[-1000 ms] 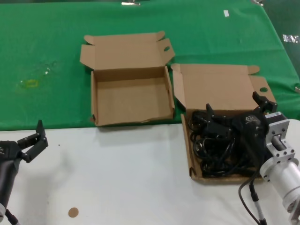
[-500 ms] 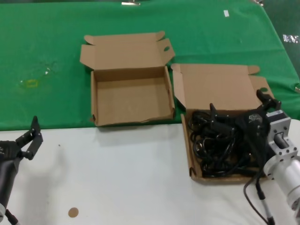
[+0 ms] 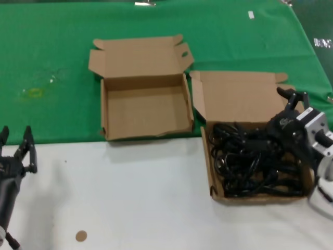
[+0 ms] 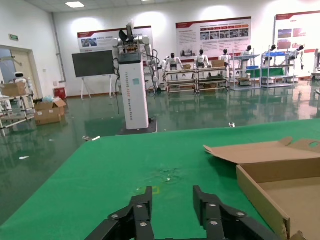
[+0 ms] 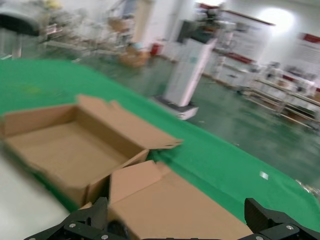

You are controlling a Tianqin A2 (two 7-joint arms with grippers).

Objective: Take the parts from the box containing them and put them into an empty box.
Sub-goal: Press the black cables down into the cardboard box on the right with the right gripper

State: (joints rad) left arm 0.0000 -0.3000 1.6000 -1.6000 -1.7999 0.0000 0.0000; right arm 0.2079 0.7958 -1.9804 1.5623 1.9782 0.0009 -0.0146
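Note:
The parts, a tangle of black power cords, lie in the box containing them at the right, its lid folded back. The empty box stands open to its left, seen too as the empty box and the empty box. My right gripper hangs over the far right part of the cord box. It is open, and the right gripper has only the lid showing between its fingers. My left gripper is at the table's left edge, and the left gripper is closing, empty.
Both boxes sit where the green cloth meets the white table top. A small brown disc lies near the front. There is a yellowish mark on the cloth at left.
My right gripper has risen off the cords, swung right and tilted up, empty. The cords stayed in the box. My left gripper has drifted left and turned.

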